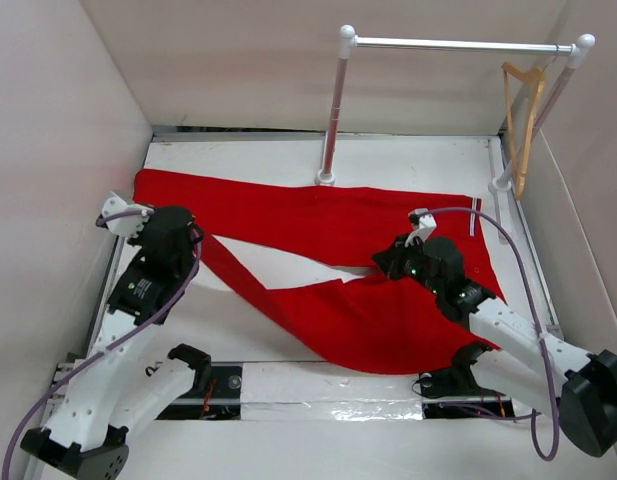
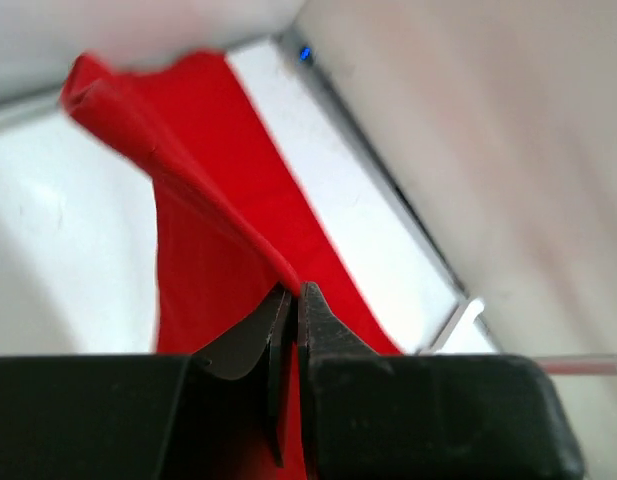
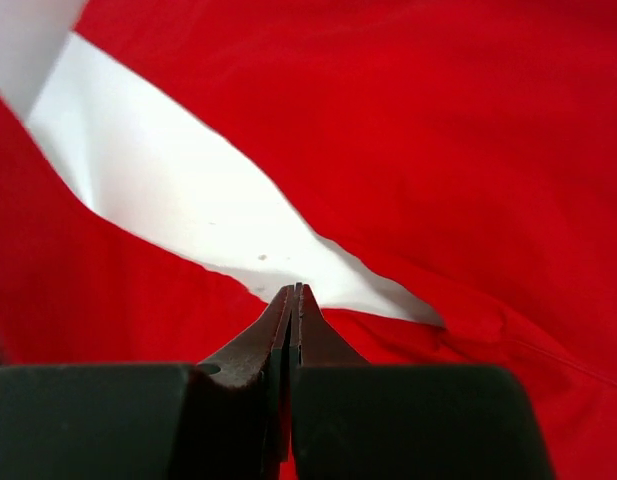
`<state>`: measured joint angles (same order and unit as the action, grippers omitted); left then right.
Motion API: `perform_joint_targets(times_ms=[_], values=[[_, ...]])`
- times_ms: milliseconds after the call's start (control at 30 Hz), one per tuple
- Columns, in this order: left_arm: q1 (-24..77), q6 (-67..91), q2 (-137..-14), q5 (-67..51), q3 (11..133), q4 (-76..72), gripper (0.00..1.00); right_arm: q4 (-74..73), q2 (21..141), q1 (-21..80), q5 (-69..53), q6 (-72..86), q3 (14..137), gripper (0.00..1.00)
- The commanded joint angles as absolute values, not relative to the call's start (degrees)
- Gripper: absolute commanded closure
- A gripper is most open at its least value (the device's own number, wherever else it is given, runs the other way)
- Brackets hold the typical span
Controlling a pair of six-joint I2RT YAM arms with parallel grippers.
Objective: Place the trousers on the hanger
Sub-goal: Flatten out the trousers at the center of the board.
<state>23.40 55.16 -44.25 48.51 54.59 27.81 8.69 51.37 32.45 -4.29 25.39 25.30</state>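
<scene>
Judging from how things lie, I put the task at an early stage: the trousers (image 1: 288,205) are spread flat over the middle of the table (image 1: 408,160), one leg along the far side, the other angled toward the near edge, thin white stripes showing toward the right edge. The hanger (image 1: 523,120) hangs bare from the clothes rail (image 1: 458,44) at the far right corner, well apart from the cloth. My left gripper (image 2: 293,290) sits near the left edge, clenched on a fold of red cloth that rises into a ridge between its jaws. My right gripper (image 3: 293,290) is right of the middle, jaws pressed together at the cloth's inner edge where the two legs part; I read it as holding nothing yet. So only the left grasp looks made, while gathering the cloth, carrying it to the far right corner and draping it over the hanger are all left to do. The table is smooth and white, with shiny tape along the near edge, and plain pale walls close in its left, far and right sides
</scene>
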Motion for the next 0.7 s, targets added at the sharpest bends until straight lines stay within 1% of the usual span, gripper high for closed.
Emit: perform_joint_targets(times_ms=[0,33,133,333,433,567,667], values=[[23.1,41.1,-42.0,55.5,59.8,25.3,1.00,11.3,55.0,30.8,-0.4,26.5,25.0,0.99],[23.1,37.7,-39.8,55.8,59.8,24.1,1.00,10.9,56.3,29.8,-0.3,27.1,25.3,0.96],[23.1,32.4,-35.3,54.9,57.0,16.3,1.00,10.3,61.3,27.9,-0.3,30.1,25.2,0.94],[23.1,28.5,-32.8,50.1,54.3,10.9,1.00,11.5,67.4,26.6,5.7,36.1,22.8,0.94],[23.1,24.5,-31.6,43.4,54.8,9.1,1.00,8.4,68.5,26.6,7.6,37.0,24.9,0.94],[23.1,20.6,-32.3,34.9,57.7,12.6,1.00,7.5,72.3,26.6,8.9,38.4,26.9,0.92],[23.1,20.1,-29.1,32.0,54.2,11.1,1.00,6.2,77.8,25.9,9.8,40.4,31.1,0.92]])
